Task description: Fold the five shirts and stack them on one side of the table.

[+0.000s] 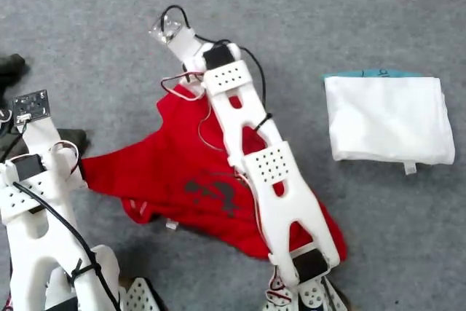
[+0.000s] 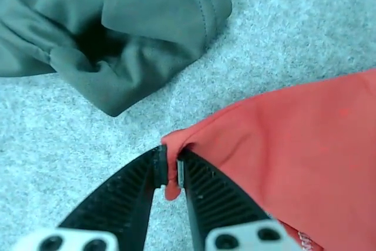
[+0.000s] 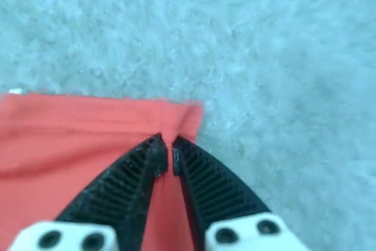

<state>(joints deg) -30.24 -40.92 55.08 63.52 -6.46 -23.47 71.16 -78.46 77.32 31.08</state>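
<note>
While your left gripper (image 2: 170, 171) pinches a corner of the crumpled red cloth shirt (image 2: 294, 163), your right gripper (image 3: 167, 152) is clamped on its hem. Bare grey felt tabletop (image 3: 282, 57) lies open beyond that hem. Your left wrist view puts a crumpled dark grey shirt (image 2: 117, 39) near the pinched corner; the high view adds a folded white shirt (image 1: 389, 118) well apart, on the right side.

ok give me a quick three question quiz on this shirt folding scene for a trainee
1. True or false: the left tool and the right tool are each shut on the red cotton shirt.
2. The folded white cloth shirt lies: A) under the red shirt B) apart from it C) in a tool.
3. Fill in: the dark grey cloth garment near the left tool lies ____, not folded.
Key: 1 true; 2 B; 3 crumpled.
</note>
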